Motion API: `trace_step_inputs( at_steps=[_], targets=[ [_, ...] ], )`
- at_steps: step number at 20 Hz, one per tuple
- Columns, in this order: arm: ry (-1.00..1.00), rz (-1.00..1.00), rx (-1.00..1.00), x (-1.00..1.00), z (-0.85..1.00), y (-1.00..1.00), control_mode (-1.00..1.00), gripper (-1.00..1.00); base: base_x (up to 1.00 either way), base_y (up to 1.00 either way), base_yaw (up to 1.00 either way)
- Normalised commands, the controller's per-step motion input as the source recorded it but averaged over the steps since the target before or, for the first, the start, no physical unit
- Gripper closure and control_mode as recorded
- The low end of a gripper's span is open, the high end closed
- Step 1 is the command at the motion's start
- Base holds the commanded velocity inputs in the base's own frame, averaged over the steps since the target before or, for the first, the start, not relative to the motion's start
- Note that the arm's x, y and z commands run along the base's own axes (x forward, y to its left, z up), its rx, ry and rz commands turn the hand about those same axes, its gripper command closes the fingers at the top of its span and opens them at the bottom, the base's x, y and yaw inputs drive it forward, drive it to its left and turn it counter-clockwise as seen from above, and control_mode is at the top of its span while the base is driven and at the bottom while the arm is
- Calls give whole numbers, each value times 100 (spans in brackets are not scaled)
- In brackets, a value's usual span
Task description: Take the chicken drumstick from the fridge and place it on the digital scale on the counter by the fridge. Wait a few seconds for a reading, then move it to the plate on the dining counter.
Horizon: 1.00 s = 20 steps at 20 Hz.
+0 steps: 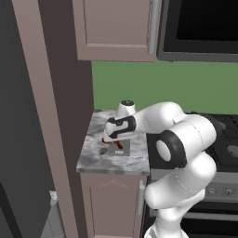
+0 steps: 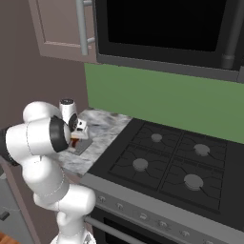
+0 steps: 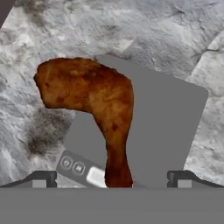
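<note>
The reddish-brown chicken drumstick [image 3: 96, 100] lies on the flat grey digital scale [image 3: 166, 127]. Its thick end overhangs the scale's edge above the marbled counter [image 3: 131, 26]. My gripper [image 3: 112, 179] hovers just over it, open, with its fingertips [image 3: 43, 179] wide apart on either side of the narrow bone end and nothing held. From the base views, the hand [image 1: 116, 128] hangs over the scale [image 1: 122, 149] and drumstick [image 1: 107, 140] on the narrow counter [image 1: 95, 160]. The scale [image 2: 85, 145] is partly hidden behind my arm in the right base view. The plate and dining counter are out of view.
A black gas stove [image 2: 167, 162] adjoins the counter on the right, with a dark microwave [image 2: 167, 28] above it. Taupe wall cabinets [image 1: 116, 28] hang over the counter, and a green wall [image 1: 162, 83] stands behind. A tall taupe panel [image 1: 42, 116] and the dark grey fridge [image 1: 9, 93] border the left.
</note>
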Motion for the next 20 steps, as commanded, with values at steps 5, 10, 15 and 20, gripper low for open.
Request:
trace_step_inputs(
  at_steps=[5, 10, 15, 20],
  targets=[
    [0, 0, 0, 3, -40, 6, -100, -100, 0, 0, 0],
    [0, 0, 0, 8, -4, 0, -100, -100, 0, 0, 0],
    [0, 0, 0, 10, -3, 0, -100, -100, 0, 0, 0],
    [0, 0, 0, 4, -19, 0, -100, -100, 0, 0, 0]
  ],
)
